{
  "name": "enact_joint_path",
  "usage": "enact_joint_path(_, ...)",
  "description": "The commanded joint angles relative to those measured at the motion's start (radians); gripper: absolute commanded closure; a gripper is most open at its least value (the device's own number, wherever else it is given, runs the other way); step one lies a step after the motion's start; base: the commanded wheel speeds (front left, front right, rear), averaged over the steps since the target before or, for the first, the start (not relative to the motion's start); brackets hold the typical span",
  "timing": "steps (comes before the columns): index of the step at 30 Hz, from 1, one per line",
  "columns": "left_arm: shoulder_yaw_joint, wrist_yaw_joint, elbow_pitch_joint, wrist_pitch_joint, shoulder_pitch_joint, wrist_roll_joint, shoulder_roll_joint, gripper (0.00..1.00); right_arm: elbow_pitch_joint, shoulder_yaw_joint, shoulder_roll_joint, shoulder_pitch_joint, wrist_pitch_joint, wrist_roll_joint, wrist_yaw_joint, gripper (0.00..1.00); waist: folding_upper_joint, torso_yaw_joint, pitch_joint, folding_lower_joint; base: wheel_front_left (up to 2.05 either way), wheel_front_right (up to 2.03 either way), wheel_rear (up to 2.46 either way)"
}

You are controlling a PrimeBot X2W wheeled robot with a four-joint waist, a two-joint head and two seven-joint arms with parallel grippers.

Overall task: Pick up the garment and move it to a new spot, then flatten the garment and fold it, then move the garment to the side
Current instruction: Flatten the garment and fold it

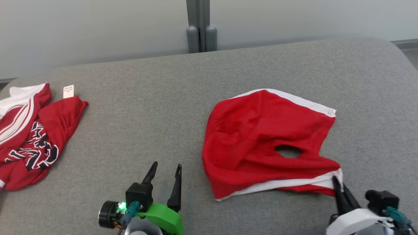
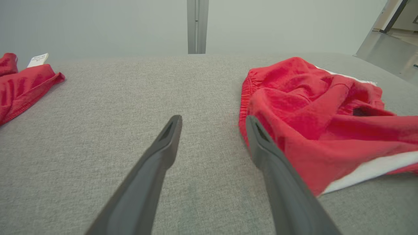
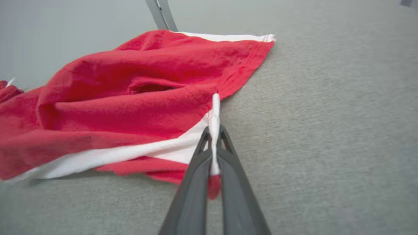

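the grey padded surface point(image 1: 147, 107) runs across the whole head view. the red garment point(image 1: 254, 140), which looks like a pair of shorts with white trim, lies on its right half. it is rumpled, raised in soft folds, and a gap in the cloth shows the grey beneath. a second heap of red clothing point(image 1: 29, 137) with white stripes and dark lettering sits well apart at the far left edge.

the right gripper point(image 3: 214, 130) is pressed together on the garment's near right corner, pinching the white trim between its fingers, with the cloth standing up in a thin ridge at the grip. the left gripper point(image 1: 166, 165) is spread and holds nothing. it rests low over bare surface just beside the garment's left edge.

as for progress, the work seems to be at an early stage. a corner is gripped, but most of the garment lies on the surface. whether this is its new spot, i cannot tell. it is neither flat nor folded, so flattening, folding and moving it aside all appear to be left.

a small white label point(image 1: 68, 91) lies by the far heap.
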Motion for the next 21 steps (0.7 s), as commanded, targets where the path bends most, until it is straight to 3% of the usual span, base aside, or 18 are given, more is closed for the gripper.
enact_joint_path(1,0.0,-0.009,0.01,-0.001,0.023,0.011,0.0,0.0,-0.011,-0.041,-0.006,0.02,-0.003,-0.022,0.0,1.0,0.0,-0.007,-0.006,0.0,0.0,0.0,0.0)
enact_joint_path(5,-0.033,-0.065,0.045,-0.001,0.024,0.018,-0.002,0.0,-0.027,-0.162,-0.025,0.036,-0.003,-0.073,0.0,1.0,0.0,-0.016,-0.017,0.0,0.0,0.0,0.0)
enact_joint_path(7,-0.084,-0.121,0.075,-0.001,0.02,0.026,-0.003,0.0,-0.027,-0.219,-0.03,0.033,-0.003,-0.101,0.0,1.0,0.0,-0.019,-0.02,0.0,0.0,0.0,0.0)
enact_joint_path(10,-0.172,-0.163,0.146,0.002,-0.002,0.032,-0.001,0.0,-0.022,-0.276,-0.02,0.02,-0.003,-0.153,0.0,1.0,0.0,-0.021,-0.022,0.0,0.0,0.0,0.0)
enact_joint_path(15,-0.317,-0.178,0.25,0.016,-0.07,-0.035,-0.002,0.0,-0.017,-0.285,-0.005,0.005,-0.003,-0.185,0.0,1.0,0.0,-0.02,-0.012,0.0,0.0,0.0,0.0)
enact_joint_path(21,-0.484,-0.179,0.262,0.059,-0.179,-0.298,-0.002,0.0,0.015,-0.293,0.004,-0.031,-0.003,-0.179,0.0,1.0,0.0,-0.045,0.036,0.0,0.0,0.0,0.0)
